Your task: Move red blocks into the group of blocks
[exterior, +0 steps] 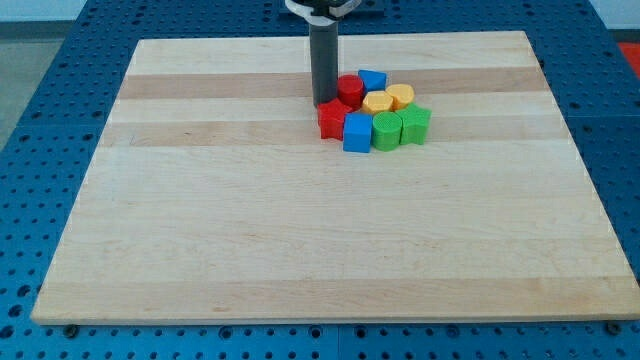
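My tip (325,103) stands on the board just left of the red cylinder (350,90) and just above the red star-shaped block (333,118), close to or touching both. These two red blocks sit at the left side of a tight cluster. The cluster also holds a blue cube (357,132), a second blue block (372,80), two yellow blocks (377,102) (400,96) and two green blocks (386,131) (415,124). All the blocks touch their neighbours.
The wooden board (300,230) lies on a blue perforated table (60,60). The rod's dark shaft (325,60) rises from the tip to the view's top.
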Tool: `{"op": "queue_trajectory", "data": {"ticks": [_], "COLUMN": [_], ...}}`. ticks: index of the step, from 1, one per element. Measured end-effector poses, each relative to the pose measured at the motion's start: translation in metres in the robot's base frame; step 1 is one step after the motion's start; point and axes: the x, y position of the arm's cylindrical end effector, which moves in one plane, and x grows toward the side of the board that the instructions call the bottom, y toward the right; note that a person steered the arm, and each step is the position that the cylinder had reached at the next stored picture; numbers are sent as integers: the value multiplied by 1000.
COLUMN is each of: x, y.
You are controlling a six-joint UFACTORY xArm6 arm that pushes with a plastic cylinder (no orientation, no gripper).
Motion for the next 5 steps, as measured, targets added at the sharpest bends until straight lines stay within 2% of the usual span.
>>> {"op": "queue_trajectory", "data": {"ticks": [2, 3, 4, 5], "x": [-45, -70, -72, -69], "y": [-7, 41, 96, 105]}}
